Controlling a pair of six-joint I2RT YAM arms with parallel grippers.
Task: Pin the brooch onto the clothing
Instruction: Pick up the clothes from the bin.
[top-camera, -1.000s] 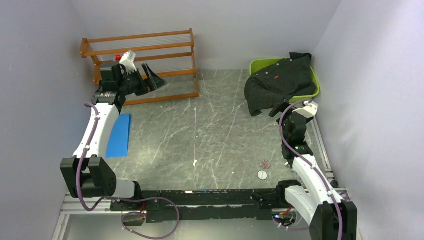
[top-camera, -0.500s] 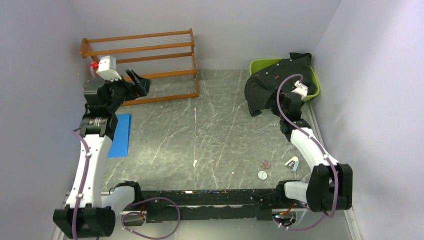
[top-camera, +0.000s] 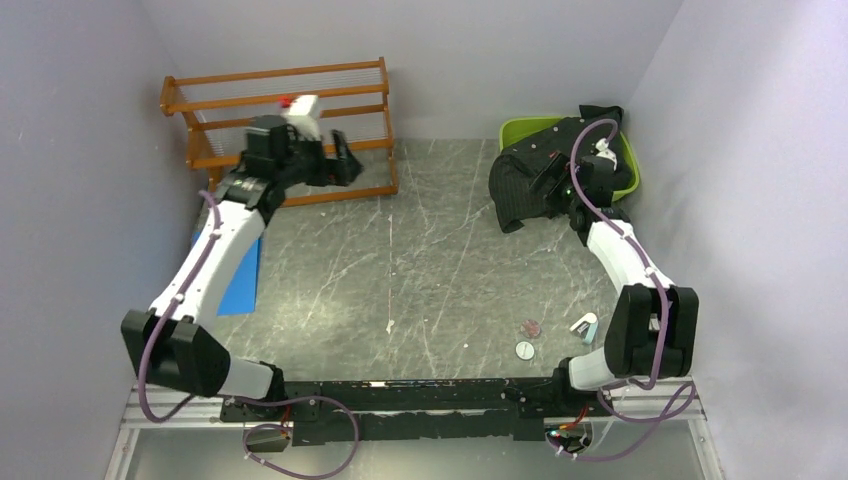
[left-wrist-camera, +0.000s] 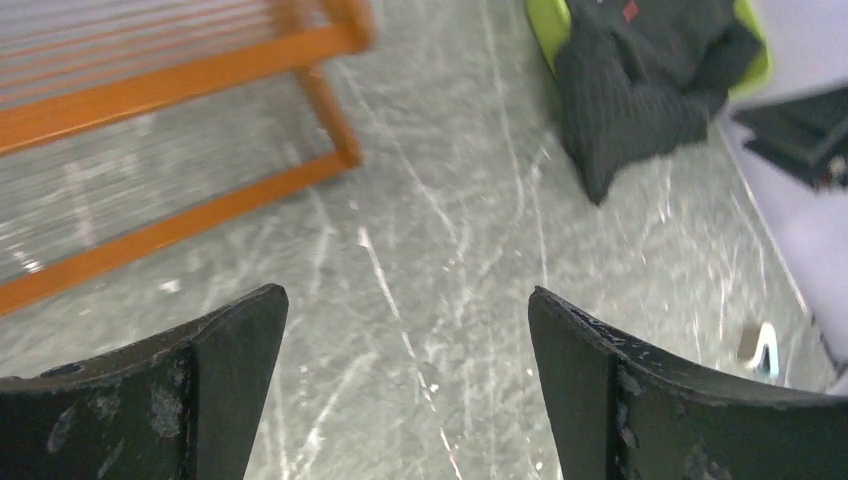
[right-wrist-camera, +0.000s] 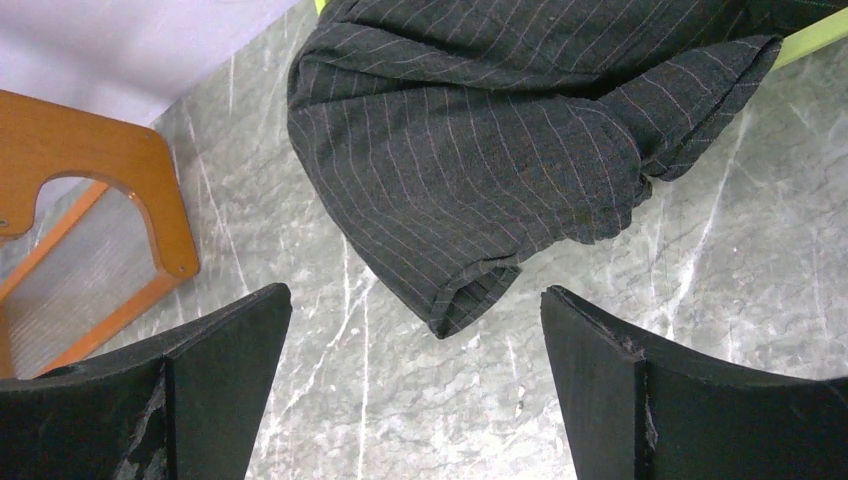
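Approach step: right tool (right-wrist-camera: 410, 296), wide open and empty, hovers by the shirt (right-wrist-camera: 480, 130); next, probably grasp it.

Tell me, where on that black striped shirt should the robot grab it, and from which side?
Probably the loose end of the shirt, which spills from the green bin onto the table. It is a thin narrowing piece of cloth lying flat and clear of the bin, so the open right fingers, which are nearest, could drop from above, straddling it.
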